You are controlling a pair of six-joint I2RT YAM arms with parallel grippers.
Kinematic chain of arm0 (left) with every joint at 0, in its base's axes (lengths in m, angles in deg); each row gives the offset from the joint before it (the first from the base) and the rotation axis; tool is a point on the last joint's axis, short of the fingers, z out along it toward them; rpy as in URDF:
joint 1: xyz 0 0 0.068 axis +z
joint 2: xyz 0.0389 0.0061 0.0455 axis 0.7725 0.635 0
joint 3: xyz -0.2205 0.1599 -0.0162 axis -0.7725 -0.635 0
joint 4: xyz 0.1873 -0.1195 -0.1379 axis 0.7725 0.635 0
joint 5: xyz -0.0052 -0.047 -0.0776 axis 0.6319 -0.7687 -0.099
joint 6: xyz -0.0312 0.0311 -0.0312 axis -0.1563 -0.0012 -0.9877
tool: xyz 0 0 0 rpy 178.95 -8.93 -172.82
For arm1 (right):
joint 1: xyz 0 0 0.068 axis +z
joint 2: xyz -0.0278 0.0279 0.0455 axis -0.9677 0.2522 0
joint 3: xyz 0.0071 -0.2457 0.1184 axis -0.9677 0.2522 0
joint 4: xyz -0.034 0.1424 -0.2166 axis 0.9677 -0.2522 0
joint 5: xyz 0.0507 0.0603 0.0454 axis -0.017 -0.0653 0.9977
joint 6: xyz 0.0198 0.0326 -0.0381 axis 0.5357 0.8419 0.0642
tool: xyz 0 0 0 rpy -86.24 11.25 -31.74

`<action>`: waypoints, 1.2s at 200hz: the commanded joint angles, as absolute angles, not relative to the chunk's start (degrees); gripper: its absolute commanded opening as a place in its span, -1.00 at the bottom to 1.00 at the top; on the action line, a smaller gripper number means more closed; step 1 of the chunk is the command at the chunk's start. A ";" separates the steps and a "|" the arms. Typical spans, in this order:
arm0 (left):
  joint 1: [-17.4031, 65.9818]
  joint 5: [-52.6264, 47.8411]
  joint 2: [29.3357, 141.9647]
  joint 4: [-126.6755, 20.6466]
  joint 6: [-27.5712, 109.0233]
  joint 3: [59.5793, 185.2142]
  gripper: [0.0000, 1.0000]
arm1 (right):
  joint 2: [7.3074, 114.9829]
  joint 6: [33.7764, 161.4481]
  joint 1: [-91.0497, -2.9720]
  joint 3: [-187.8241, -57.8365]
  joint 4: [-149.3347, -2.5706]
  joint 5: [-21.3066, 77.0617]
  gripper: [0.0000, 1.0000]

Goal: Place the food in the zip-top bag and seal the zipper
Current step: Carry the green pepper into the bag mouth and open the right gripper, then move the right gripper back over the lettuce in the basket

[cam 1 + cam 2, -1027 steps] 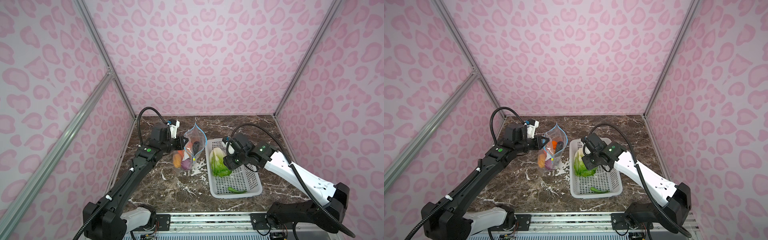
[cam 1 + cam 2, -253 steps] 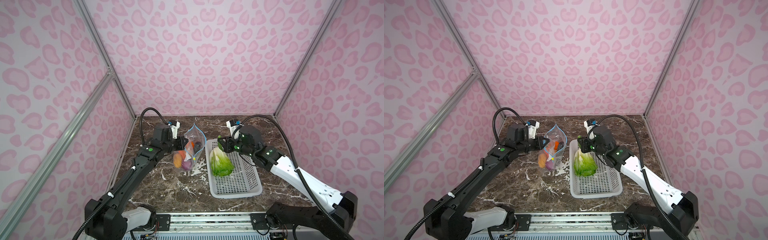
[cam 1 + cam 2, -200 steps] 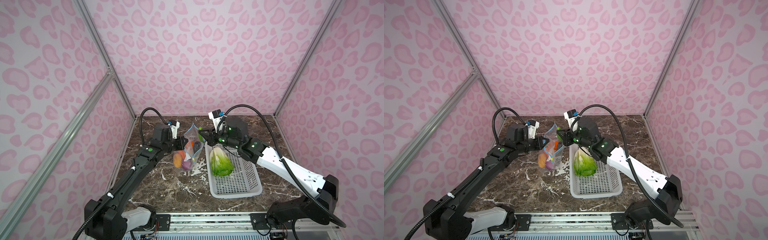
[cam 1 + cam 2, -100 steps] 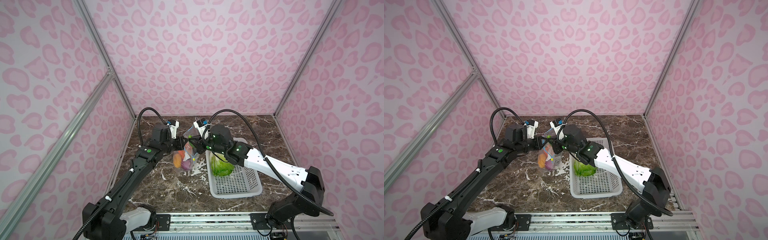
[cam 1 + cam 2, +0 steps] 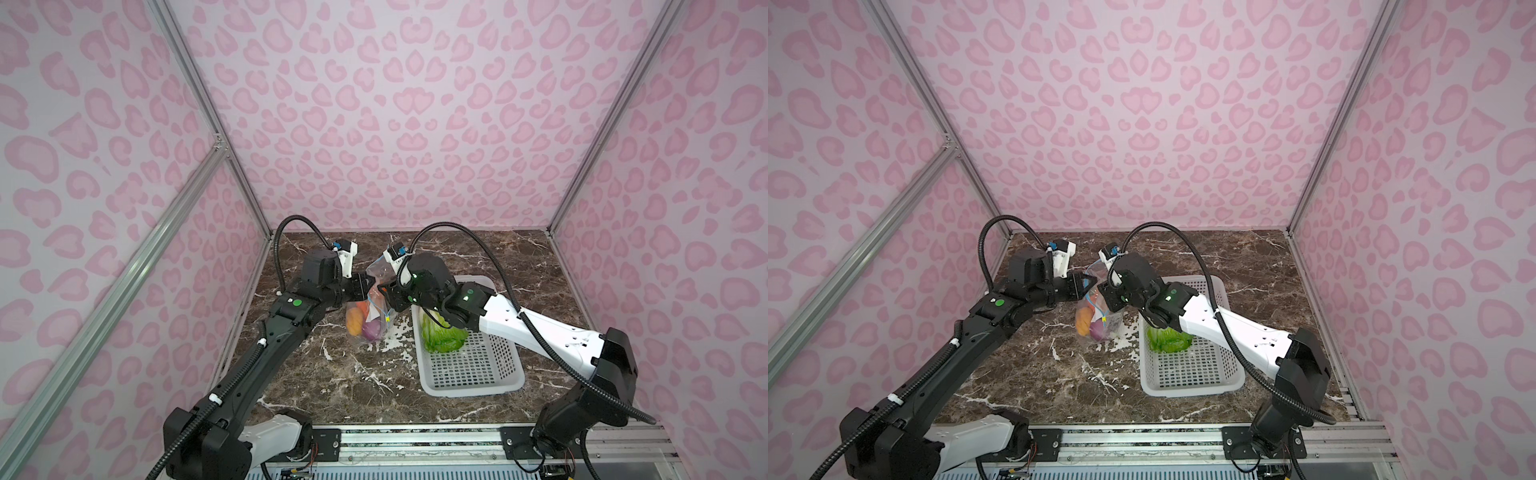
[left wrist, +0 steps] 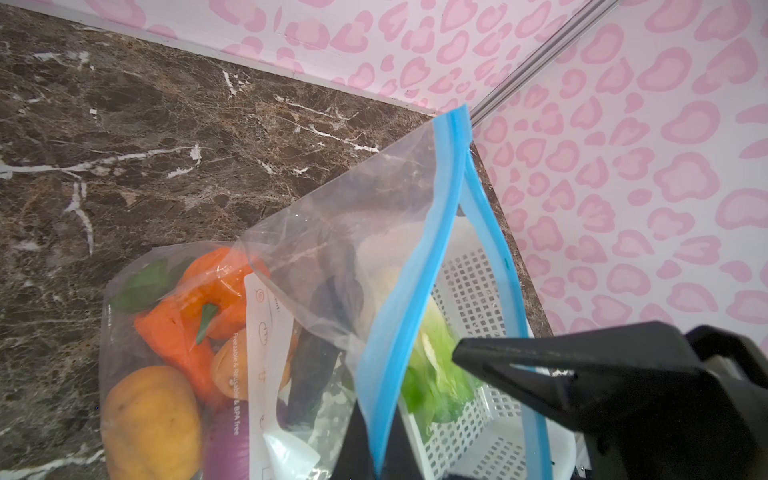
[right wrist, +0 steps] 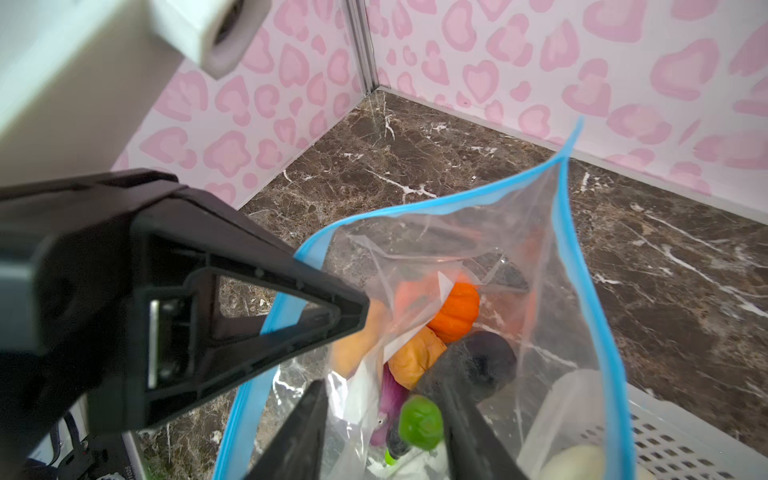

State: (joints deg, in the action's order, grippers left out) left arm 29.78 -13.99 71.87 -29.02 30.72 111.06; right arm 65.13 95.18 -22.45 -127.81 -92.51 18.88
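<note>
The clear zip-top bag [image 5: 372,307] [image 5: 1098,311] stands on the marble with its mouth open. My left gripper [image 6: 380,449] is shut on the blue zipper [image 6: 415,291] strip at the rim and holds it up. Inside lie a carrot [image 6: 174,332], a potato [image 6: 149,419], a purple onion [image 6: 226,436], a dark eggplant [image 6: 311,374] and an orange round fruit [image 7: 455,309]. My right gripper [image 7: 383,384] hangs over the mouth, open, with a green piece [image 7: 419,422] loose between its fingers. The cabbage [image 5: 442,334] [image 5: 1169,338] lies in the basket.
A white perforated basket [image 5: 469,365] [image 5: 1192,386] sits right of the bag, under my right arm. Both grippers meet at the bag, close to each other. Pink patterned walls enclose the dark marble table [image 5: 332,374] on three sides.
My right arm swung left from the basket to the bag mouth carrying the green piece, and its jaws have just opened. The left gripper kept its hold on the rim.
</note>
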 commanded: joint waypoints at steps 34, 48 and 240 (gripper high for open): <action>29.81 -13.78 71.76 -30.26 30.26 110.87 -0.95 | 57.46 96.81 -25.97 -127.01 -95.45 18.95 0.29; 29.79 -13.68 71.48 -30.29 30.26 110.79 -0.95 | 54.91 98.59 -28.02 -124.60 -96.25 18.40 0.37; 29.79 -12.59 72.37 -30.16 29.95 110.59 -0.95 | 76.39 100.96 -37.10 -133.48 -125.65 16.42 0.97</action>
State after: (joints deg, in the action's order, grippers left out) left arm 29.78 -12.88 72.59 -29.09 29.87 110.64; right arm 73.92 101.96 -37.90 -131.40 -123.08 19.06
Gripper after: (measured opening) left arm 0.034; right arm 0.987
